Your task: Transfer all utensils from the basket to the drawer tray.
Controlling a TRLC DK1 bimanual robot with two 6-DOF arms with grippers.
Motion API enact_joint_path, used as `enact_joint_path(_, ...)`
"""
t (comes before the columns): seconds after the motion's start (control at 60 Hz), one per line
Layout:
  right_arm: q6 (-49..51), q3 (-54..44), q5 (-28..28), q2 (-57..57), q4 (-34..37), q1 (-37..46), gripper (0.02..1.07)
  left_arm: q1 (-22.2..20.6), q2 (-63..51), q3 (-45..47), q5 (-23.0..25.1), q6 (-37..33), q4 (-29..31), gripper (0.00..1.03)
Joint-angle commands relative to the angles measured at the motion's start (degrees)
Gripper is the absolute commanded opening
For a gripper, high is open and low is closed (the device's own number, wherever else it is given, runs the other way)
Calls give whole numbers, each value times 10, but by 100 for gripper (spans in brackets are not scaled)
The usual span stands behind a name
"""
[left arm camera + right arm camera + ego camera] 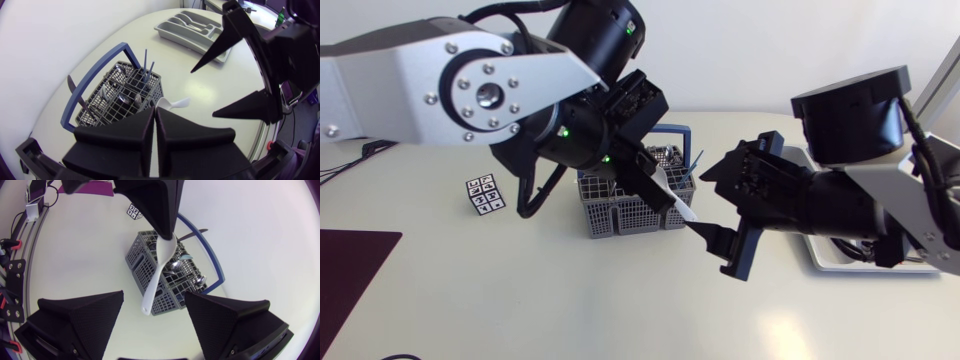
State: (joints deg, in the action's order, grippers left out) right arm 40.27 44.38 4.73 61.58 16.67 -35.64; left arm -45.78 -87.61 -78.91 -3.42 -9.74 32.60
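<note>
My left gripper [665, 195] hangs over the right end of the grey wire basket [620, 212], shut on a white plastic utensil [682, 209]. The utensil's free end points at my right gripper [712, 208], which is open. In the right wrist view the white utensil [156, 277] hangs from the left gripper [162, 227], and its tip lies between my right fingers [80, 315] without touching them. Several metal utensils [107, 95] stand in the basket [131, 70]. The grey drawer tray [192, 27] holds cutlery and lies beyond my right gripper [202, 94].
The basket's blue handle [95, 75] arches over it. A small black-and-white marker tag [485, 193] lies left of the basket. A dark purple mat [350, 270] covers the table's near-left corner. My right arm hides most of the tray [820, 258] in the head view.
</note>
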Motion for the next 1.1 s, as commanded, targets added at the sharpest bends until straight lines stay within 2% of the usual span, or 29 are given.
enact_joint_path(0.0,-41,-8,-22,26,-21,-22,84,10,-19,-34,10,42,12,4)
enact_joint_path(0.067,-60,-3,-31,46,-44,-26,83,10,-23,-37,10,54,12,4)
enact_joint_path(0.1,-67,1,-35,58,-58,-28,77,10,-25,-39,12,61,12,4)
enact_joint_path(0.267,-92,6,-59,90,-111,-29,61,15,-29,-46,18,80,11,4)
enact_joint_path(0.367,-98,7,-80,102,-139,-31,61,20,-33,-48,40,89,12,4)
enact_joint_path(0.417,-99,9,-90,105,-152,-34,53,24,-35,-49,45,89,16,4)
enact_joint_path(0.567,-105,11,-97,109,-166,-34,40,39,-41,-55,72,96,22,4)
enact_joint_path(0.733,-104,6,-98,117,-179,-34,20,42,-46,-58,87,101,24,4)
enact_joint_path(0.933,-103,-2,-94,116,-185,-36,14,45,-46,-65,109,105,28,4)
enact_joint_path(1.083,-103,-5,-93,114,-186,-36,13,40,-44,-67,116,104,33,4)
